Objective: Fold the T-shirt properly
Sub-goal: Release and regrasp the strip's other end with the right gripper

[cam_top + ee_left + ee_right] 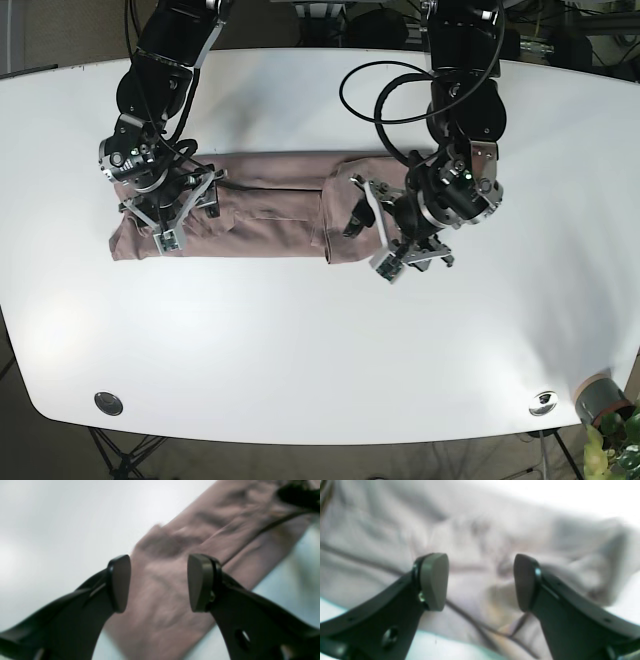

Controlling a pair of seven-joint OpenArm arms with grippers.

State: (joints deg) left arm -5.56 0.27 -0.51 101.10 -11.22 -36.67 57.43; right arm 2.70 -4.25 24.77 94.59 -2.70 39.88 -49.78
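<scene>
The mauve T-shirt (270,215) lies on the white table (300,350) as a long flat strip running left to right, with a fold edge near its middle. My left gripper (368,240) hovers over the strip's right end. In the left wrist view it (160,583) is open and empty, with the shirt (225,517) stretching away below. My right gripper (188,215) is over the strip's left end. In the right wrist view it (480,582) is open and empty above wrinkled cloth (495,530) with a dark seam line.
A black cable (390,100) loops from the left arm over the table behind the shirt. Two small metal discs (108,403) (543,402) sit near the front edge. A potted plant (605,405) stands off the front right corner.
</scene>
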